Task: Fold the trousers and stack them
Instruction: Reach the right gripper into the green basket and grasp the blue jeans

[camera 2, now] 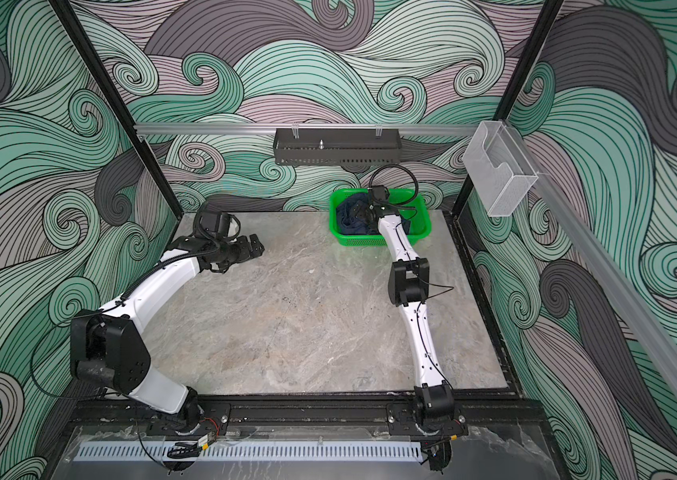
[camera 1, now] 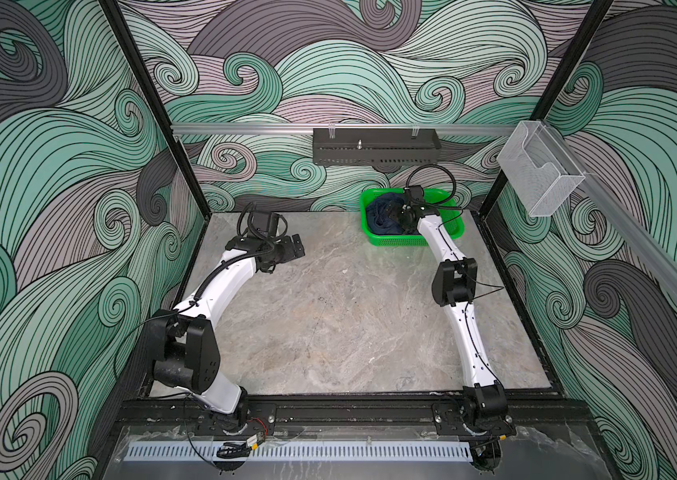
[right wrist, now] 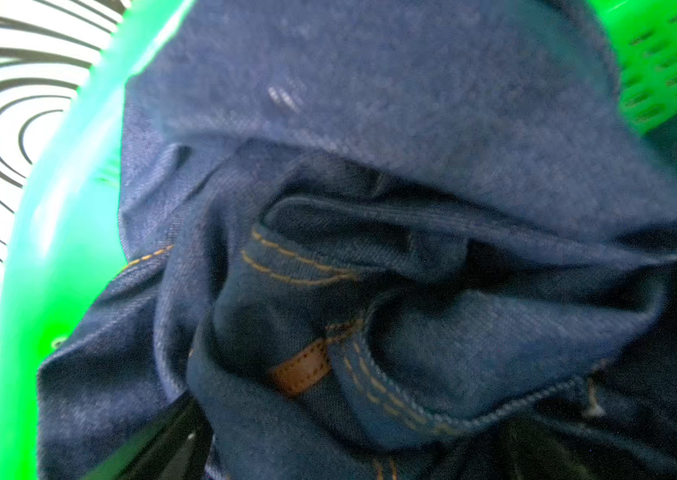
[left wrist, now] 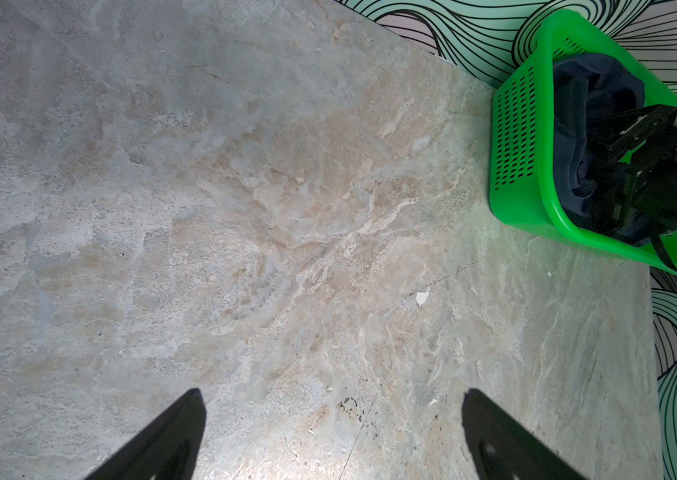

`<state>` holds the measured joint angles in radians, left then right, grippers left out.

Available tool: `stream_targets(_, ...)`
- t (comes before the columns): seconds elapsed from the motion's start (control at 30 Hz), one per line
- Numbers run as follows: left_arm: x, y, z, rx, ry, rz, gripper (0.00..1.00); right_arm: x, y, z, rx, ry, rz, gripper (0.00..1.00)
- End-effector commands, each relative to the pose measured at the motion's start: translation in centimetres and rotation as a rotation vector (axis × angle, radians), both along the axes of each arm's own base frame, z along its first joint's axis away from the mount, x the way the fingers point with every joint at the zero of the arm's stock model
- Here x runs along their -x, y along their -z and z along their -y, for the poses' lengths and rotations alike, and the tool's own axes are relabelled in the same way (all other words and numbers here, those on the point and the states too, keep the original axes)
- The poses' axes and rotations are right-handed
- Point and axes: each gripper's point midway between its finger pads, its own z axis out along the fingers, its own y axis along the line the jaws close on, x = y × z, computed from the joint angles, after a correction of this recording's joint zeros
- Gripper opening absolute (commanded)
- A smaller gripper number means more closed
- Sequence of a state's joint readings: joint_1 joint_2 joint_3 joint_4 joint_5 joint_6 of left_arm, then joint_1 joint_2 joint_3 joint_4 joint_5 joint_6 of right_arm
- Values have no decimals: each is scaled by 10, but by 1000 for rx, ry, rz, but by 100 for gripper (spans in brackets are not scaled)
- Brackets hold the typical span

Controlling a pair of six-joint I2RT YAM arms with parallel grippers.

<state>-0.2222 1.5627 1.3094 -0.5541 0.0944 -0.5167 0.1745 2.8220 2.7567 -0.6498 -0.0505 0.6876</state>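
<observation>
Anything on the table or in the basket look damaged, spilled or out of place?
Nothing serious. The trousers lie crumpled inside the green basket. The table carries a small white fleck and a patch of dark specks, seen in the left wrist view; whether dirt or chips, I cannot tell.

Left hand (left wrist: 333, 395), right hand (left wrist: 601, 166): jaws wide.

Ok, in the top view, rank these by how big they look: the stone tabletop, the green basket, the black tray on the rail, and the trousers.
1. Tabletop, by far the largest.
2. Green basket and black tray: these look too alike to rank.
3. Trousers, smallest; they are bunched inside the basket and partly hidden by the arm.
</observation>
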Motion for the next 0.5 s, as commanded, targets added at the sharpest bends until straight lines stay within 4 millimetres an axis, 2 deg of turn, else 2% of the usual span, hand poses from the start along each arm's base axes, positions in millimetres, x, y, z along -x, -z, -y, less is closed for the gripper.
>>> stream_targets(0.0, -2, -4, 4, 5, 8, 1, 99, -4, 29, -6, -38, 80, -16, 95)
stream_targets(0.1, -2, -2, 5, 5, 11, -4, 99, -8, 35, 1, -56, 162, -13, 79)
stream_targets(0.2, -2, -2, 6, 5, 15, -5, 99, -13, 33, 2, -91, 212, 8, 51)
stream_targets(0.27, -2, -2, 6, 5, 17, -5, 98, -16, 27, 3, -107, 231, 24, 38)
stream_targets(0.33, 0, -5, 6, 3, 21, -4, 99, -19, 12, 1, -121, 220, 53, 29)
stream_targets(0.47, 4, -14, 5, 3, 22, 9, 99, -19, -36, 0, -152, 185, 108, 11)
